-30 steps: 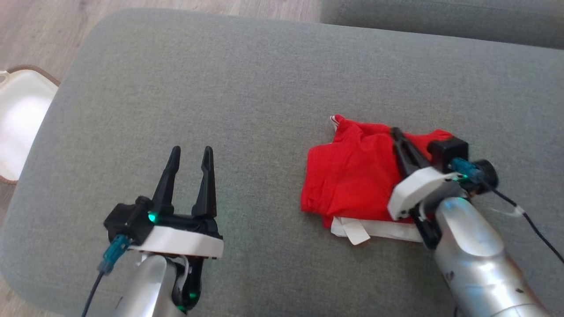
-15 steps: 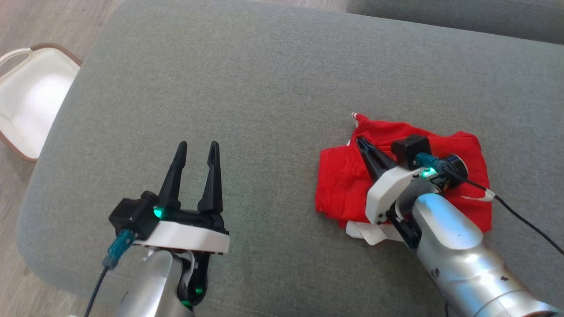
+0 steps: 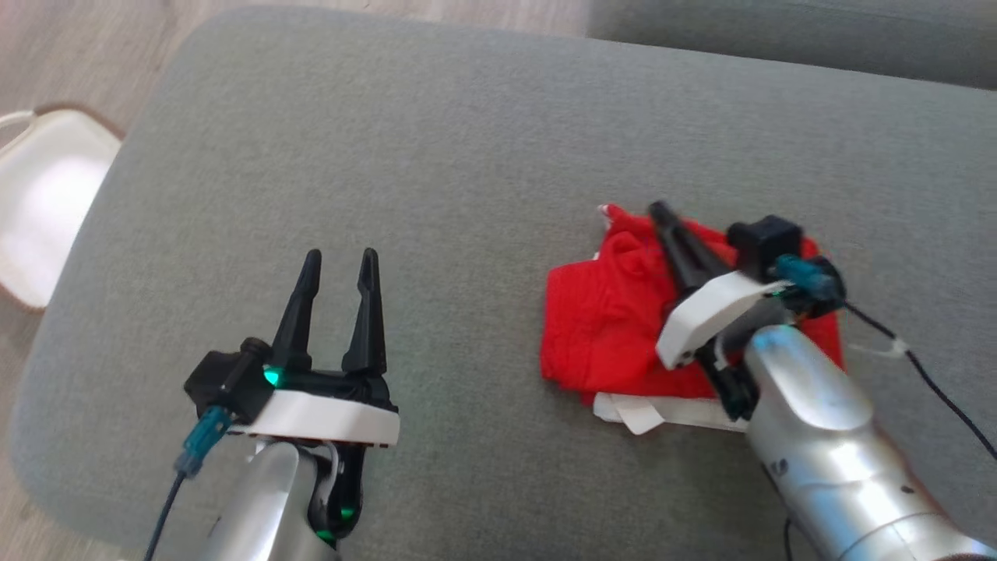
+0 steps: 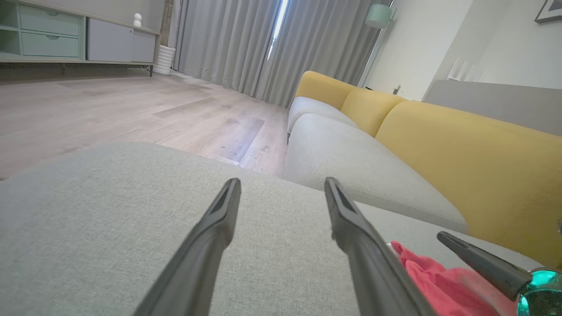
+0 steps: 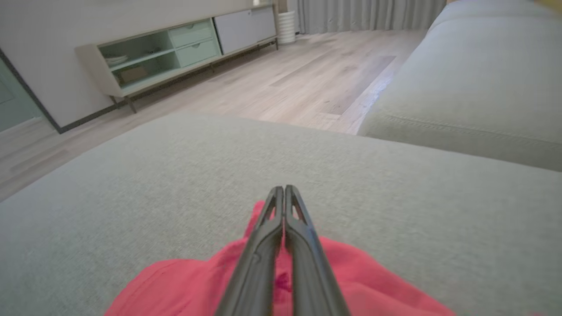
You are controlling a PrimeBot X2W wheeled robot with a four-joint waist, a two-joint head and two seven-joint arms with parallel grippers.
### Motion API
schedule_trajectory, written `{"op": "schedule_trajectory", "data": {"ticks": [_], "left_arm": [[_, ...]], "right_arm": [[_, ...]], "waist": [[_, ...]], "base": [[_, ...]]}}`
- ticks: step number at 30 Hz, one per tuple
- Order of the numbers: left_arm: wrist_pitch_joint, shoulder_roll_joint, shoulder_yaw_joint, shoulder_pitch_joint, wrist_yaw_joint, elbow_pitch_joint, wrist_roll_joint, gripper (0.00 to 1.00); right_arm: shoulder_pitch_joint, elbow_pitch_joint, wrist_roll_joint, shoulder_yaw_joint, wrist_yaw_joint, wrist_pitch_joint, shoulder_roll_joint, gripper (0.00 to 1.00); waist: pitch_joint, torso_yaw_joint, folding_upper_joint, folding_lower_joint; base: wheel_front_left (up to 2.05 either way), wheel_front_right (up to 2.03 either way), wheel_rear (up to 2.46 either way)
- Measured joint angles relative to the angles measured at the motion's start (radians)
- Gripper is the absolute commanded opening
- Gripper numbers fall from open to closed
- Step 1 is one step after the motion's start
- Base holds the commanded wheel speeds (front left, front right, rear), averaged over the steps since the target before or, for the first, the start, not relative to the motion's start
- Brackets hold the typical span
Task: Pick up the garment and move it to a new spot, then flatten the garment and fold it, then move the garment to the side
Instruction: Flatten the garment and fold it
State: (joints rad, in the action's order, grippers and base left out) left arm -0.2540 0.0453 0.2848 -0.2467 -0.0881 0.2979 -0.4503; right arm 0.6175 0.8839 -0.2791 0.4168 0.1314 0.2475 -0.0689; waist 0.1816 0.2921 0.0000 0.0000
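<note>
Head view showed the garment, judged light and limp, toward the cushion's right edge beneath the clenched right gripper, left gripper released; a folded-edge pinch seemed soundest.

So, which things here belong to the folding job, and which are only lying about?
For the job:
- red garment
- grey cushion under it
- right gripper, fingers shut, over the garment
- left gripper, fingers open

Lying about:
- white basket
- yellow sofa
- sideboard
- curtains
</note>
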Motion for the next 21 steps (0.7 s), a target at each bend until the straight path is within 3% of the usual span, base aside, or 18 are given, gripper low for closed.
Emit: {"op": "schedule_trajectory", "data": {"ticks": [9,20,21], "left_arm": [[-0.001,0.000,-0.040,0.014,-0.006,-0.014,0.024,1.00],[-0.001,0.000,-0.091,0.087,-0.018,-0.014,0.040,1.00],[-0.001,0.000,-0.091,0.093,-0.018,-0.014,0.044,1.00]], "right_arm": [[-0.172,-0.227,0.089,-0.287,0.000,0.001,-0.011,0.00],[-0.373,-0.432,0.149,-0.427,0.000,0.001,0.004,0.00],[-0.390,-0.444,0.149,-0.430,0.000,0.001,0.007,0.18]], "waist": [[-0.050,-0.085,0.0000,0.0000],[-0.122,-0.214,0.0000,-0.0001],[-0.126,-0.224,0.0000,-0.0001]], "base": [[0.00,0.00,0.00],[0.00,0.00,0.00],[0.00,0.00,0.00]]}}
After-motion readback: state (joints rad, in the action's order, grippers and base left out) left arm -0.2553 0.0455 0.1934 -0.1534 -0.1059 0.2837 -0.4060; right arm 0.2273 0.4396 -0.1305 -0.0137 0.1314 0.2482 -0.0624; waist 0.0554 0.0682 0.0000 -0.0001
